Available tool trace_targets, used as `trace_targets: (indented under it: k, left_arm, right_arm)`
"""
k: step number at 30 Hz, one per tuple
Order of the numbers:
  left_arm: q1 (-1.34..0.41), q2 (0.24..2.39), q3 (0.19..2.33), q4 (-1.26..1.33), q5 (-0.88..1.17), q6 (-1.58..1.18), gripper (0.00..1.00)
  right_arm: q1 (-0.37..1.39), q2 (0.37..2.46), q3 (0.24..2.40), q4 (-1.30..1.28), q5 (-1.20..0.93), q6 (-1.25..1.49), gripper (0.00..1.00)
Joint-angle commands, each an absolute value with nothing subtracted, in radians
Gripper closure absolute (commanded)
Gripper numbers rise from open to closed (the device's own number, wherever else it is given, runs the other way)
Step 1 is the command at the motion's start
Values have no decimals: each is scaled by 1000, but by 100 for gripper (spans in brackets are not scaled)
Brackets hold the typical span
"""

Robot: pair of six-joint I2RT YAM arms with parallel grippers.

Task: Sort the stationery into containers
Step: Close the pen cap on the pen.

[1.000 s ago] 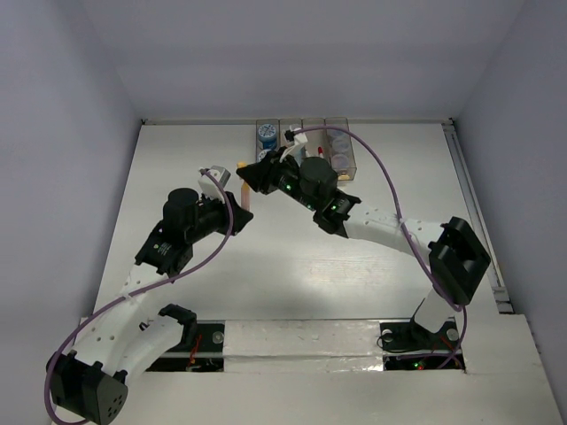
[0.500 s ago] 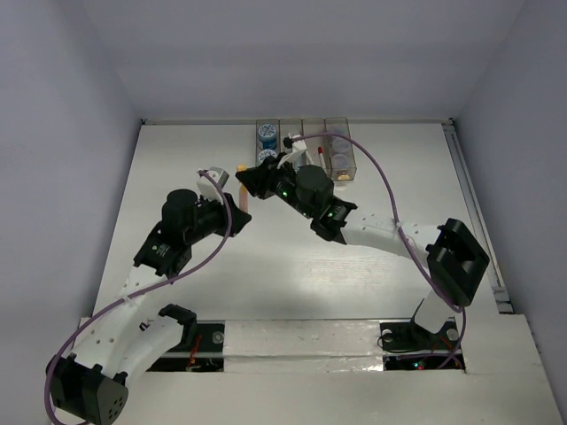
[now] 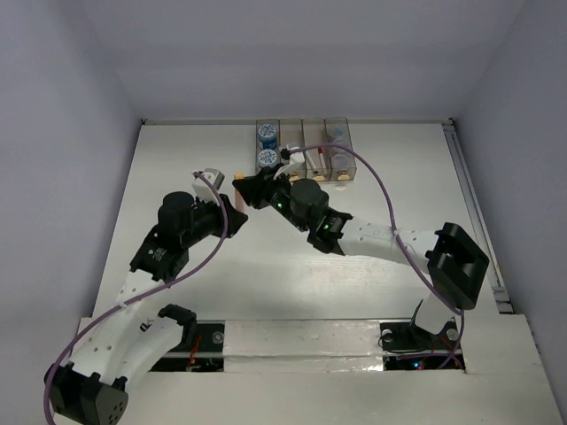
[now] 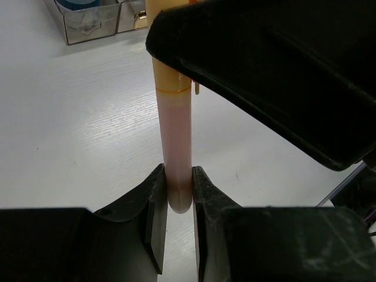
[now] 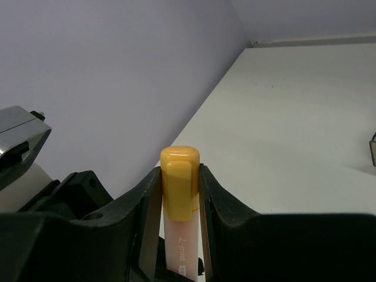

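Observation:
A short pink stick with an orange cap [image 4: 176,117] is held at both ends above the table. My left gripper [image 4: 179,176] is shut on its rounded pink end. My right gripper [image 5: 180,176] is shut on its orange cap [image 5: 180,182]. In the top view the two grippers meet left of centre, left gripper [image 3: 229,205], right gripper [image 3: 244,188], and a bit of the orange cap [image 3: 239,175] and the pink body show. The containers [image 3: 306,173] stand in a row at the back, holding blue-topped rolls [image 3: 264,158], a red-capped marker [image 3: 317,152] and purplish round pieces [image 3: 337,159].
The right gripper's black body [image 4: 282,76] fills the upper right of the left wrist view. The bins' near end [image 4: 88,32] shows at its top left. A rail [image 3: 474,212] runs along the table's right edge. Grey walls enclose the table.
My right gripper has moved left and nearer, away from the bins, to meet the left gripper at the stick. The left arm has shifted slightly nearer.

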State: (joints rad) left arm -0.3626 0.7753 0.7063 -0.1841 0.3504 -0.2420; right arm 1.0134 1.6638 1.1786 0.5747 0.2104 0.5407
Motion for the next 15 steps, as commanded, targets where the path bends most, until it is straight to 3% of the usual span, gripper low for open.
trace_targets:
  k: [1,8,15]
  left_arm:
    - [-350,742,727,-89,305,-244,100]
    - [-341,713,724,-78,284,-250,100]
    - [-331,709,724,-77,281,-250,100]
  right_arm:
    - [1055,1634,1167,543,267,538,98]
    - [1120,1661,1146,526,267,564,100]
    - [1140,1655,1031,529,137,621,100]
